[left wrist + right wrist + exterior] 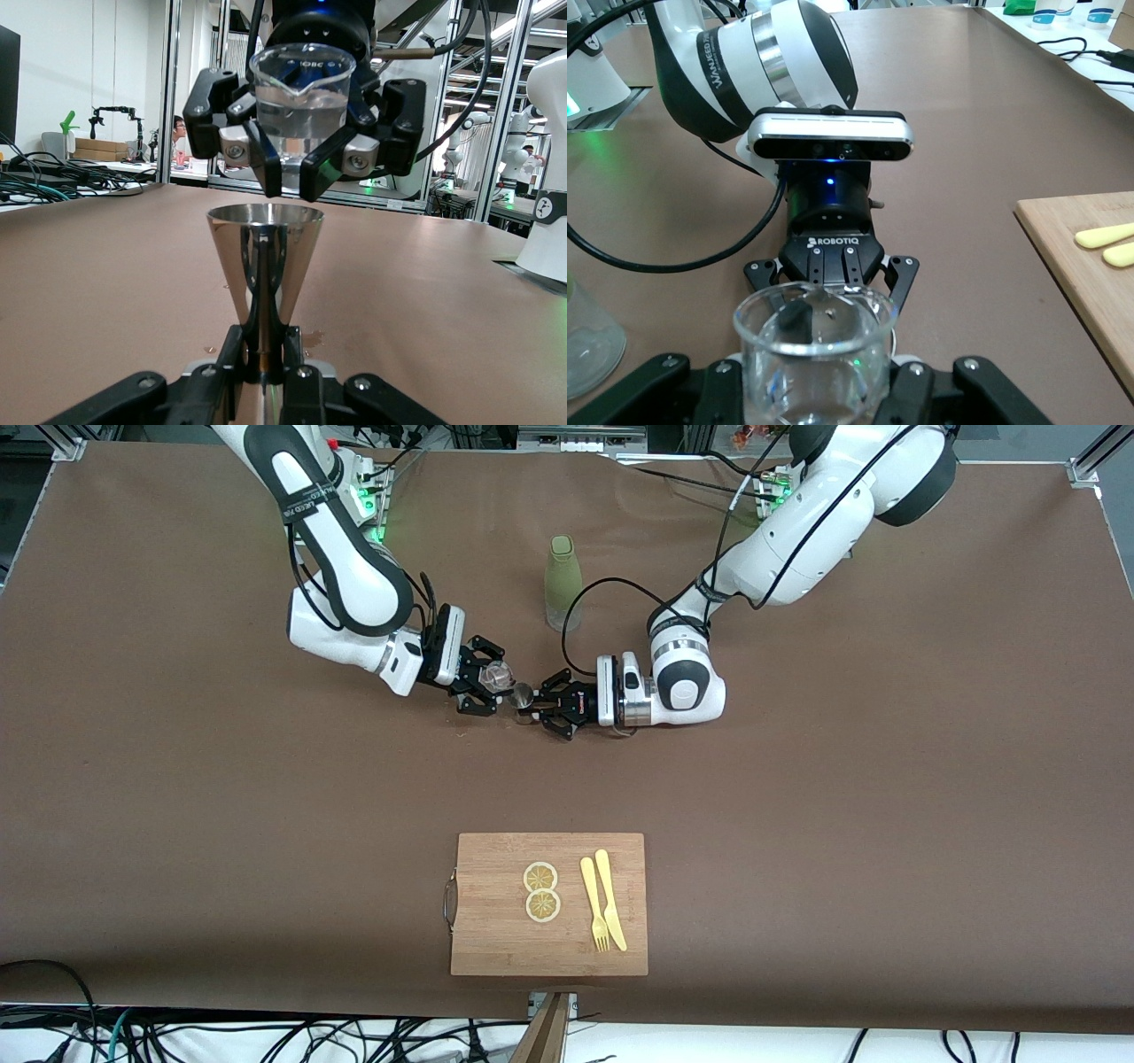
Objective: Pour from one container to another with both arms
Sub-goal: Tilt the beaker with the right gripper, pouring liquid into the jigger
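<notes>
Nearest the camera, at six o'clock, sits the cutting board (496,948). Mid-bench, the right gripper (485,682) clamps a glass beaker (496,677) over the steel cone cup (524,695) pinched in the left gripper (542,704); pouring seems due, needing a slow tilt.

beaker (496,677) beside, above cone cup (524,694) | bottle (563,584) farther | board (549,903) nearer

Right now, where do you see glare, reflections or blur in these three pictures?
Front view: even light, with green LED glow at both arm bases. Left wrist view: the metal cone cup mirrors the table, the clear beaker catches highlights, and the room in the background is soft. Right wrist view: the beaker close to the lens looks hazy, and a blue light glows on the left end effector.
</notes>
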Robot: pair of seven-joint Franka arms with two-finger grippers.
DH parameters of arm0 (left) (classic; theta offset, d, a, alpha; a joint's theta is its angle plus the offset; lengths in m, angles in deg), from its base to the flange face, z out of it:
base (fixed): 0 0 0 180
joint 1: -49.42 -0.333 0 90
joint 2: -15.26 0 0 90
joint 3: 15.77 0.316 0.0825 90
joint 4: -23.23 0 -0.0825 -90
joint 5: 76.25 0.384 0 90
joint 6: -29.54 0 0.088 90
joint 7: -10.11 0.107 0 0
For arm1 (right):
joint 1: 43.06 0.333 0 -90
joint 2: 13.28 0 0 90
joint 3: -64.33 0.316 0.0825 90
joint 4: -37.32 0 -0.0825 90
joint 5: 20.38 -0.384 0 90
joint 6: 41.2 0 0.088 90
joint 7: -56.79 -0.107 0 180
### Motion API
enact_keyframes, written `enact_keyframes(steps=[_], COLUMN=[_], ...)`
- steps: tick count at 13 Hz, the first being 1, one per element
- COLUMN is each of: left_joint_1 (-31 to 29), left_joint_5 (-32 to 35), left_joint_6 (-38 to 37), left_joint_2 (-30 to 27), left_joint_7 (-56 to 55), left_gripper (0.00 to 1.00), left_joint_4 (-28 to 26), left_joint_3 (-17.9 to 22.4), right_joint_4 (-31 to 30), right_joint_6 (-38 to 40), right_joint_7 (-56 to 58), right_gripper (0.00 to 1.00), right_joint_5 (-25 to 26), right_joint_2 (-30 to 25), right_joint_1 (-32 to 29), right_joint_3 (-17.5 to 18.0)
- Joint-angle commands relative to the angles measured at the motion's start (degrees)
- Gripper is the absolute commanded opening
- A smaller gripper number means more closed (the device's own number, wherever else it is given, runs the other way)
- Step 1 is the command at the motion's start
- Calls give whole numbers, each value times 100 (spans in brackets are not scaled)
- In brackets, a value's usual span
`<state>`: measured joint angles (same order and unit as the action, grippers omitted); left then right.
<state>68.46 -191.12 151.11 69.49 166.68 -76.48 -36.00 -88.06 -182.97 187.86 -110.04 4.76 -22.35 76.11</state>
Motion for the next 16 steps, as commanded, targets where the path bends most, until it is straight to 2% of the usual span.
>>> enact_keyframes(steps=[1,8,10,16], left_joint_1=[73,73,73,73], left_joint_5=[-299,-299,-299,-290], left_joint_6=[42,42,42,42], left_joint_2=[114,106,106,106], left_joint_7=[585,585,585,585], left_gripper=[0,0,0,0], left_joint_4=[145,145,145,145], left_joint_3=[-16,-16,-16,-16], right_joint_4=[-66,75,198,251], right_joint_6=[-264,-501,-510,-800], right_joint_7=[-187,-379,-582,-600], right_gripper=[20,20,20,20], right_joint_5=[124,581,950,1083], right_joint_2=[-213,-169,-108,-29], right_joint_1=[118,153,196,337], right_joint_3=[0,-17,-17,-17])
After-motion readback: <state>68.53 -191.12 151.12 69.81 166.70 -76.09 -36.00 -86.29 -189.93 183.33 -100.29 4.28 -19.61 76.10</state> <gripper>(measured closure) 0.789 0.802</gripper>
